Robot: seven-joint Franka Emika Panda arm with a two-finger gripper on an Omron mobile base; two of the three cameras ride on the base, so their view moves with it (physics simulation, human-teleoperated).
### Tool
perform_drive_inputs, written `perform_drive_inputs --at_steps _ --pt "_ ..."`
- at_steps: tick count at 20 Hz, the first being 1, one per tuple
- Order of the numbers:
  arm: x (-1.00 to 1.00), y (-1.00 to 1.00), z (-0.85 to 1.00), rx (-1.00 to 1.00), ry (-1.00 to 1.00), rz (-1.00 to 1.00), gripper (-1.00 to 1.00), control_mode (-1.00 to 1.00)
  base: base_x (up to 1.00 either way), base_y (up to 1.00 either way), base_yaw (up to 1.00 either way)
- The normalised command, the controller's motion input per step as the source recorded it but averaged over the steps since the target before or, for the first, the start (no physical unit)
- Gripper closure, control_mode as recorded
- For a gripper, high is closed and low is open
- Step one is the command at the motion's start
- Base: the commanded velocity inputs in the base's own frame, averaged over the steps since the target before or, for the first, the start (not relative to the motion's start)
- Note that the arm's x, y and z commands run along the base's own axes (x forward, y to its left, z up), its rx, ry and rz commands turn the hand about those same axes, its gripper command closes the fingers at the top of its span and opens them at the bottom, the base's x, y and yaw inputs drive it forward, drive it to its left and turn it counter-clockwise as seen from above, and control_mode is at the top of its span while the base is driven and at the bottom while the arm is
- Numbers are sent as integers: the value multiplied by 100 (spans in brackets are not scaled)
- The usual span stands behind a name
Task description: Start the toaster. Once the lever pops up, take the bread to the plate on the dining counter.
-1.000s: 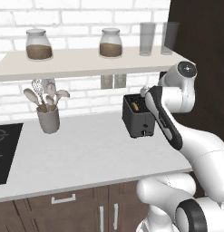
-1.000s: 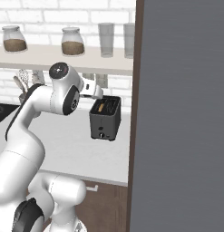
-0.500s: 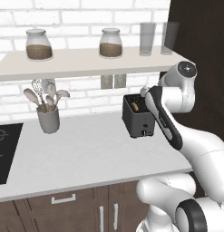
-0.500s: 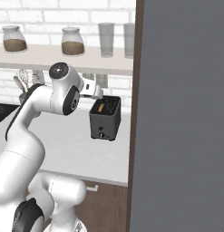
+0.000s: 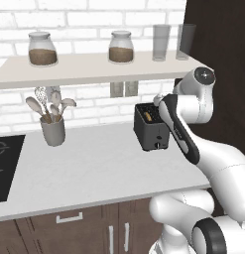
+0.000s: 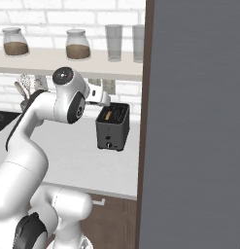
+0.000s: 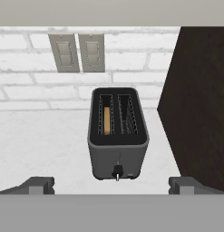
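Nothing has moved since the earlier frames: arm, toaster (image 7: pixel 118 136) and shelf sit exactly where they were. Centre of the hand view, the toaster stands on the pale worktop (image 5: pixel 94 168) against the brick wall, with the bread (image 7: pixel 106 120) upright in its left slot. Along the bottom edge the gripper (image 7: pixel 112 185) has its fingers (image 7: pixel 38 185) spread wide and holds nothing; the toaster's lever lies between them, a little above, untouched. Two jars and two glasses line the shelf (image 5: pixel 89 67) above
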Motion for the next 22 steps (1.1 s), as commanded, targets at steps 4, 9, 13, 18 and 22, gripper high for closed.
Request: perform_drive_inputs --at_steps 4,9,13,18,22 --pt "0 0 0 0 0 0 -100 -100 0 0 0" --pt "0 0 0 0 0 0 -100 -100 0 0 0" --pt "0 0 0 0 0 0 -100 -100 0 0 0" --pt "0 0 0 0 0 0 -100 -100 0 0 0" --pt "0 0 0 0 0 0 -100 -100 0 0 0"
